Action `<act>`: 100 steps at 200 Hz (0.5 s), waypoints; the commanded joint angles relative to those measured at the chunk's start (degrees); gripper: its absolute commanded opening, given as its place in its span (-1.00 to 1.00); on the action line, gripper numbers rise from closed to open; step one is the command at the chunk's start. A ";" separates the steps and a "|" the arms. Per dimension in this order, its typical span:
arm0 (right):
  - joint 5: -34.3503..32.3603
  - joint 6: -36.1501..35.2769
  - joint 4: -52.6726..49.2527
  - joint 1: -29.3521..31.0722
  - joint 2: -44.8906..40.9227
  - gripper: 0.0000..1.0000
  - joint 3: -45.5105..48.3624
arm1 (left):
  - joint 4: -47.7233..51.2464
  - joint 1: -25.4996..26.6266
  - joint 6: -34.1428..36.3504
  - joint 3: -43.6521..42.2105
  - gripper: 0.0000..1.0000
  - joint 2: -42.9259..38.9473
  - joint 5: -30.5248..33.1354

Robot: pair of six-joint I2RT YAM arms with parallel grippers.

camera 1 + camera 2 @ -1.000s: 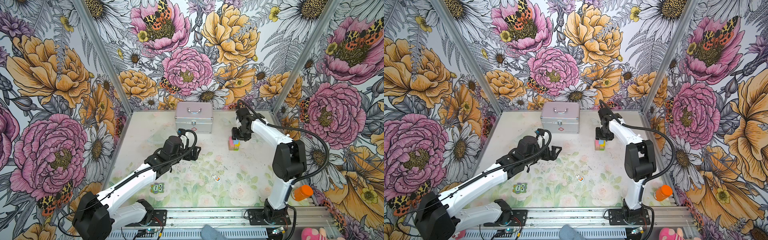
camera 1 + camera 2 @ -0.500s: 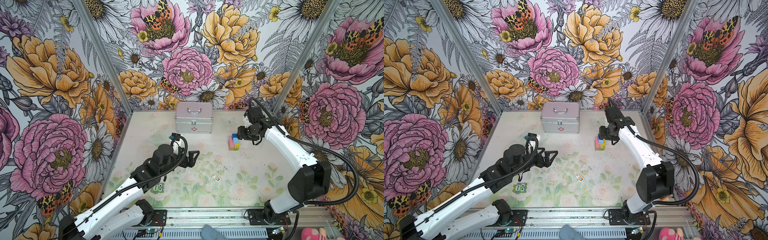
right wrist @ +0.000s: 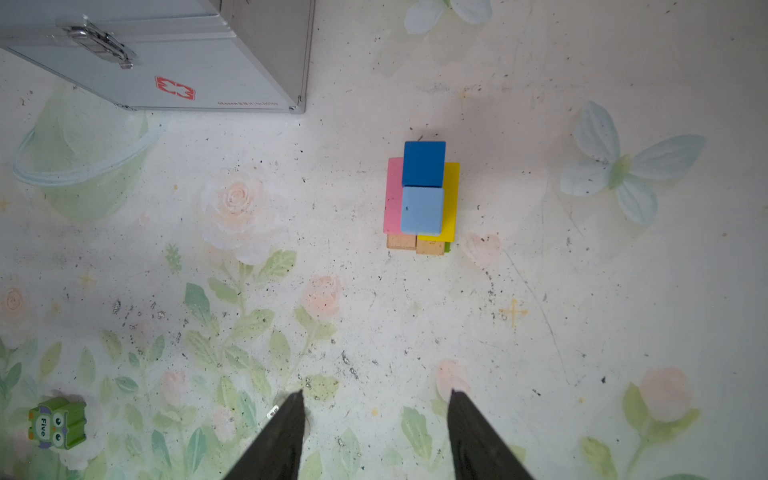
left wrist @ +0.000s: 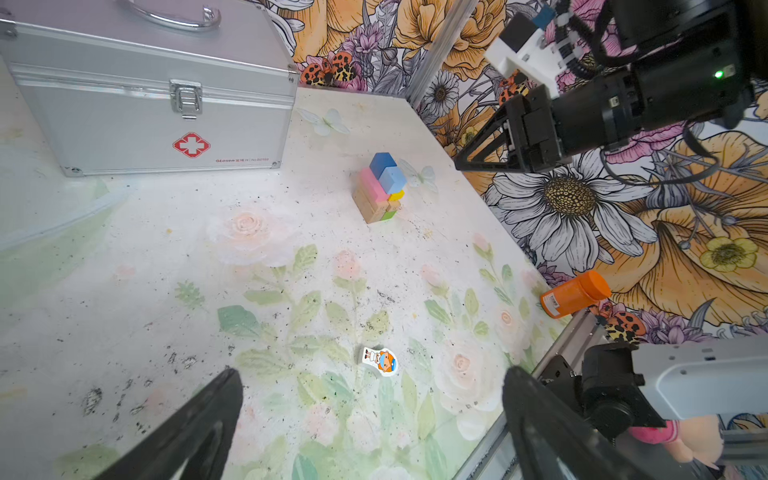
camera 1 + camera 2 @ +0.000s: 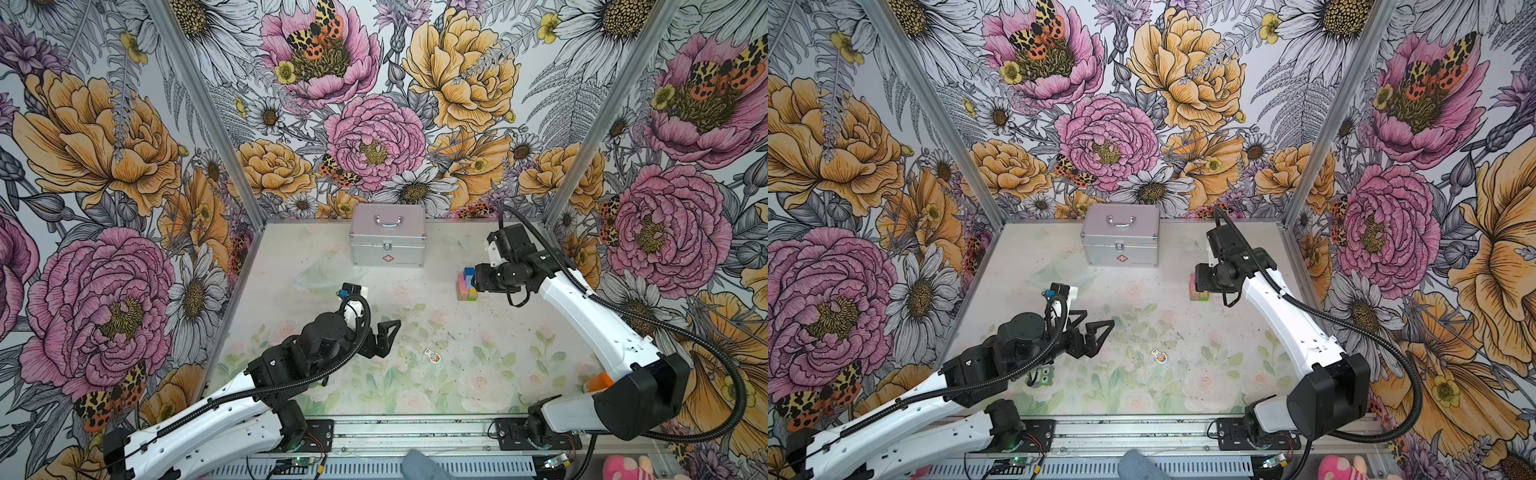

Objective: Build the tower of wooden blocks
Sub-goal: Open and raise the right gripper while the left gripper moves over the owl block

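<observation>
Well, the tower stands on the table, toward the back on the right, apart from the case. In both top views the right arm's wrist covers part of it, so only some blue, pink, yellow, tan and green show. The right wrist view looks down on it and gives more: a dark blue cube and a light blue cube side by side on top, with a pink brick and a yellow brick under them and tan ends lowest. The left wrist view shows these layers from the side.

The right gripper has its jaws apart with nothing between them; it is higher than the tower and does not touch it. The left gripper is spread wide and empty, over the table near the figure.

The right wrist view shows the owl whole, while in a top view the owl only peeks from under the left arm. The bottle is clear in the left wrist view.
</observation>
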State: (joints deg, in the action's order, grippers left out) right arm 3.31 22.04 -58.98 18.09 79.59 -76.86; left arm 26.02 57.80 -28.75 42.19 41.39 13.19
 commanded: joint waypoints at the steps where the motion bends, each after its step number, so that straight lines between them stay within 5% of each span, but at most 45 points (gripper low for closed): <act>1: 0.45 0.87 0.09 0.44 -2.30 0.15 1.60 | 1.90 2.05 -1.72 0.65 0.98 -0.60 5.09; 100: 2.88 -0.13 2.15 0.55 -4.14 0.16 5.72 | 13.66 3.02 -8.61 4.20 0.98 3.59 13.76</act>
State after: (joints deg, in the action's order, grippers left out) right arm 4.58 22.00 -58.83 18.11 76.79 -71.83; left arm 33.56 60.75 -32.56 44.84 44.77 22.00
